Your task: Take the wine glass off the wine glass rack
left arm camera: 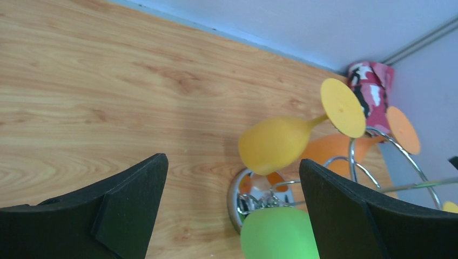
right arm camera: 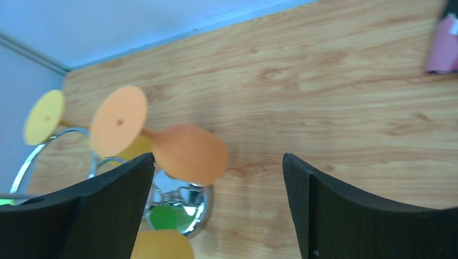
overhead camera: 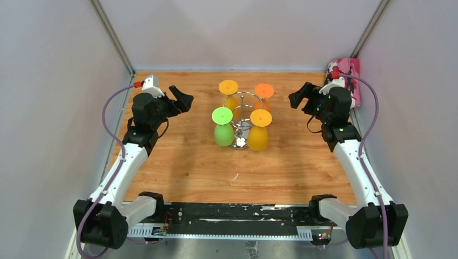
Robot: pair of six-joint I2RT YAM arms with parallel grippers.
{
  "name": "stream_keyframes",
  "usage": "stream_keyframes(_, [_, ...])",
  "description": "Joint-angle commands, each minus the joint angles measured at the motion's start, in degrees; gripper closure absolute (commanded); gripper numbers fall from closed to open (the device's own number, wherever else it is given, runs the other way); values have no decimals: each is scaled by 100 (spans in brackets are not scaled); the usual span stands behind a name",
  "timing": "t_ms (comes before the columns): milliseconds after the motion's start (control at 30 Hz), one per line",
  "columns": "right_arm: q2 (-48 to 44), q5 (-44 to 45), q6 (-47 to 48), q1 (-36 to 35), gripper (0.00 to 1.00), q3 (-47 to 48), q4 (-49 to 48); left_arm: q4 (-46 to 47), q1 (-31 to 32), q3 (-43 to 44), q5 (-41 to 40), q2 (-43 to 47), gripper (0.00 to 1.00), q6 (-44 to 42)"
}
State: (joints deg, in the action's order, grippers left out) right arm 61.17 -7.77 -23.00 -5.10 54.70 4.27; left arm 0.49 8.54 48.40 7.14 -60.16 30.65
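The chrome wine glass rack [overhead camera: 241,142] stands mid-table with several coloured wine glasses hanging upside down from its top ring. A green glass [overhead camera: 222,128] and a yellow glass [overhead camera: 258,133] hang at the front. A yellow one [overhead camera: 229,90] and an orange one [overhead camera: 263,93] hang at the back. My left gripper [overhead camera: 183,101] is open and empty, left of the rack. In its wrist view [left arm camera: 232,164] it faces the rack base [left arm camera: 246,199], a yellow glass [left arm camera: 274,143] and the green glass [left arm camera: 278,234]. My right gripper [overhead camera: 298,97] is open and empty, right of the rack, facing the orange glass [right arm camera: 186,152].
A pink camouflage-patterned object [overhead camera: 348,75] stands in the back right corner, behind the right arm; it also shows in the left wrist view [left arm camera: 370,86]. White walls enclose the wooden table [overhead camera: 189,162] on three sides.
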Motion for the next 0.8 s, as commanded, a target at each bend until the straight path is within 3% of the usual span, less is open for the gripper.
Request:
stream_keyframes(0, [-21, -1127, -764, 119, 9, -347, -1051, 690, -19, -238, 718, 143, 1, 249])
stream_keyframes(100, [327, -2081, -1737, 367, 25, -596, -2127, 882, -19, -400, 612, 171, 1, 226])
stream_keyframes(267, [1373, -3088, -3458, 451, 43, -870, -4134, 1170, -42, -615, 622, 149, 0, 195])
stream_keyframes(333, [1765, -3306, -4132, 453, 43, -1001, -5020, 1488, -88, -799, 678, 170, 0, 259])
stream_keyframes(400, [2152, -3534, -4233, 458, 43, -1023, -5810, 1722, -158, -941, 723, 166, 0, 374])
stream_keyframes(433, [2334, -3639, -4867, 462, 41, -1028, -6164, 1747, -173, -961, 732, 148, 0, 390])
stream_keyframes(533, [2869, -3824, -5635, 458, 40, -1048, -7257, 1744, -202, -954, 772, 53, 0, 382])
stream_keyframes(767, [3874, -4007, -6972, 451, 43, -871, -8956, 1748, -229, -1009, 829, 12, 0, 356])
